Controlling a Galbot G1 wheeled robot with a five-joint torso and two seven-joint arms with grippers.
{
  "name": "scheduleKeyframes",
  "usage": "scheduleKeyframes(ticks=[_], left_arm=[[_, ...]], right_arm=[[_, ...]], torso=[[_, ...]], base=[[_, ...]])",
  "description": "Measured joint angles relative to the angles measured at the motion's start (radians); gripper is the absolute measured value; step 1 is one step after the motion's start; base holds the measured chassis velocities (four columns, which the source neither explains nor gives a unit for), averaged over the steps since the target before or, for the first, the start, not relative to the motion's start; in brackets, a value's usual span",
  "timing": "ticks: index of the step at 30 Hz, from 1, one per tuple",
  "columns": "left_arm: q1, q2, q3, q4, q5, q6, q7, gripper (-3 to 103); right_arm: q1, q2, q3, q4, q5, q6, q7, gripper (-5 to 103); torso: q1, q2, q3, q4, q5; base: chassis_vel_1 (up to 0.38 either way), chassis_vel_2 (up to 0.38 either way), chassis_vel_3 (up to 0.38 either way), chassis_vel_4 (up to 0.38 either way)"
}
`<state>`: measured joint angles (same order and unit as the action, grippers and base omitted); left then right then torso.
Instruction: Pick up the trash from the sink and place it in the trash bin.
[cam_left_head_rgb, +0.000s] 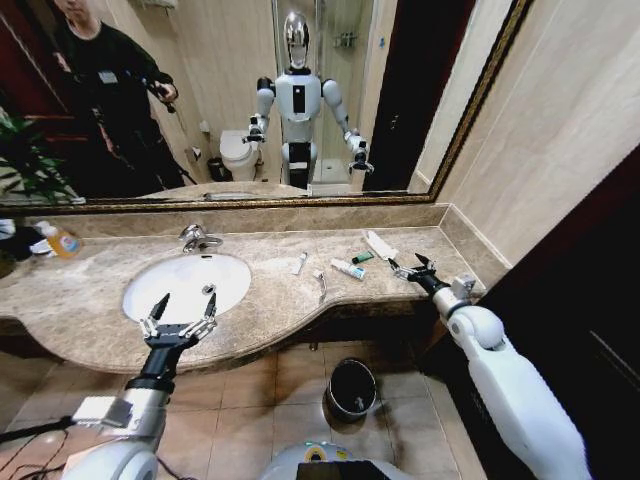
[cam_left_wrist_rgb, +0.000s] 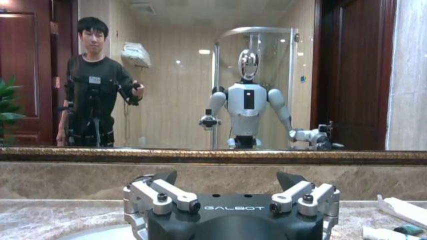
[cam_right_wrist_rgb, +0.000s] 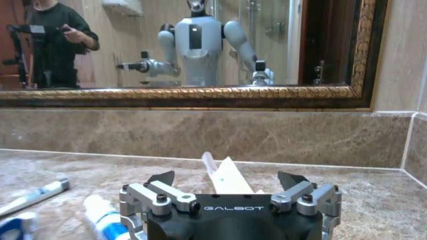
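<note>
Head view of a marble surface (cam_left_head_rgb: 90, 300) with an oval white sink (cam_left_head_rgb: 186, 285) and a chrome tap (cam_left_head_rgb: 196, 237) at its rear edge, below a gold-framed mirror (cam_left_head_rgb: 250, 100).

The left pincer (cam_left_head_rgb: 180, 311) hangs over the front rim of the sink with its fingers spread wide and nothing between them; the left wrist view shows the same open fingers (cam_left_wrist_rgb: 159, 194) pointing toward the back wall.

The right pincer (cam_left_head_rgb: 411, 267) sits low over the right end of the surface, its fingers also spread wide and empty, just beside a white folded wrapper (cam_left_head_rgb: 380, 245). In the right wrist view the wrapper (cam_right_wrist_rgb: 227, 176) rises between the open fingers (cam_right_wrist_rgb: 298, 192), though contact cannot be judged.

The trash lies on the surface to the right of the sink, not in the basin:
- a small white tube (cam_left_head_rgb: 299, 264), nearest the sink;
- a white toothbrush (cam_left_head_rgb: 320, 283), lying toward the front edge;
- a white-and-blue tube (cam_left_head_rgb: 347, 268), lying flat;
- a tiny green packet (cam_left_head_rgb: 362, 257), between that tube and the wrapper.

A round black trash bin (cam_left_head_rgb: 352, 388) stands on the tiled floor (cam_left_head_rgb: 250, 400) below the front edge of the surface. A clear bottle with an orange label (cam_left_head_rgb: 60, 240) lies at the far left.
</note>
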<state>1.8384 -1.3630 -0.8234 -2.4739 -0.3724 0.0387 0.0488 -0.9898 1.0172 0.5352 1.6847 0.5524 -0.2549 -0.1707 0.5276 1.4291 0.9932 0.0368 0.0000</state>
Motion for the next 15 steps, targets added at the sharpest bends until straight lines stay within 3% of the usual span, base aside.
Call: scheduleKeyframes(ticks=[15], left_arm=[[0.000, 0.000, 0.000, 0.000, 0.000, 0.000, 0.000, 100]], right_arm=[[0.240, 0.005, -0.115, -0.172, -0.003, -0.094, -0.039, 100]], torso=[[0.000, 0.000, 0.000, 0.0000, 0.0000]], base=[[0.000, 0.000, 0.000, 0.000]])
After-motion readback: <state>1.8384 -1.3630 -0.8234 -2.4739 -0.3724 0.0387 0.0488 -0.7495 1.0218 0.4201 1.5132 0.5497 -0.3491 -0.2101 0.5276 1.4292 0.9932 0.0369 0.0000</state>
